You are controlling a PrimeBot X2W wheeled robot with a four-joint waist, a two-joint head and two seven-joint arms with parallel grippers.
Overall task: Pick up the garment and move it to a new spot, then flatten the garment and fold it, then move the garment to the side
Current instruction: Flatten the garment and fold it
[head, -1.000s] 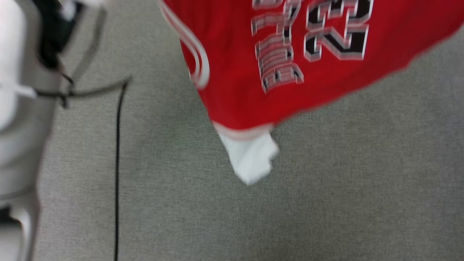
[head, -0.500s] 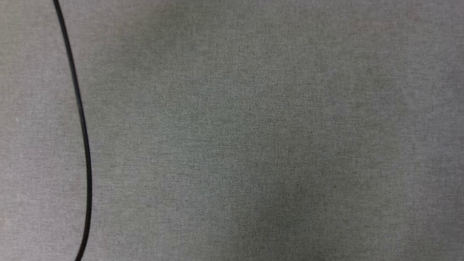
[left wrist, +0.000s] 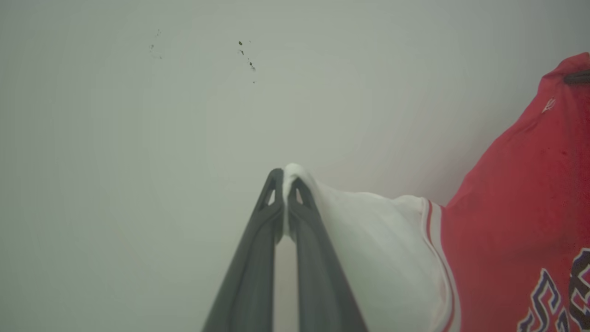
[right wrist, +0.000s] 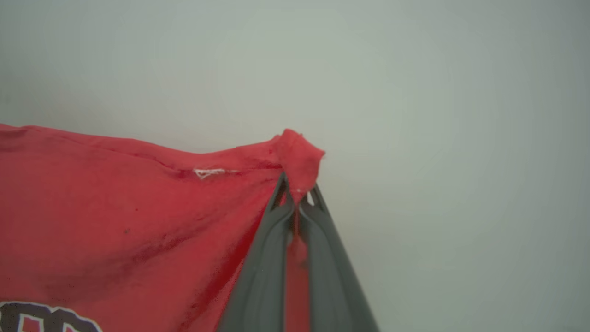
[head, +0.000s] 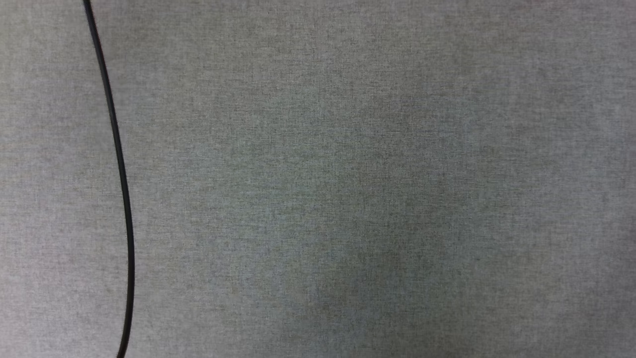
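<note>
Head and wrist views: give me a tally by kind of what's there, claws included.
Red jersey T-shirt with white sleeves: 1
Dark two-finger claws: 2, left claw and right claw, both shut on the T-shirt
Thin black cable: 1
Total: 4

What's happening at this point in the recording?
The robot holds the garment spread between its two grippers. The left gripper is shut on the white sleeve. The right gripper is shut on a red corner. The head view looks down at a grey surface with a black cable.
</note>
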